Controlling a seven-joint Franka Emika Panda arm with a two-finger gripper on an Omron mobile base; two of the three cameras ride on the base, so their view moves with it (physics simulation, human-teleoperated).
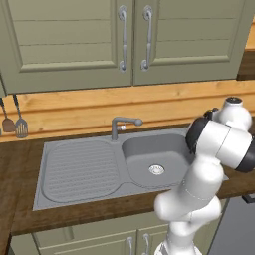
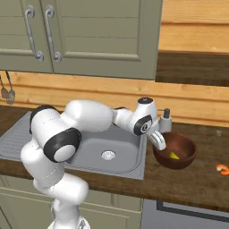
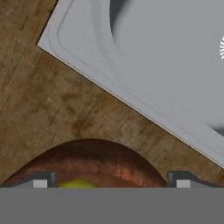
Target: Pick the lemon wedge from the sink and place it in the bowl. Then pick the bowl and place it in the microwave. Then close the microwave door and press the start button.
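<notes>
One arm bent rightward over counter, end effector (image 2: 157, 141) wide open, empty, above bowl (image 2: 181, 157); lemon wedge (image 2: 173, 155) inside

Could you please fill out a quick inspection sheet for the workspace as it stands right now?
Surface: wooden counter around the sink.
Job's things: lemon wedge lies in the bowl, which stands on the counter right of the sink; basin bare but for the drain.
Clutter: soap bottle behind the bowl; small orange item at the far right.
Gripper: gripper open at the bowl's left rim.
Cables: nothing seen.
Surroundings: green cabinets, hanging utensils.
</notes>
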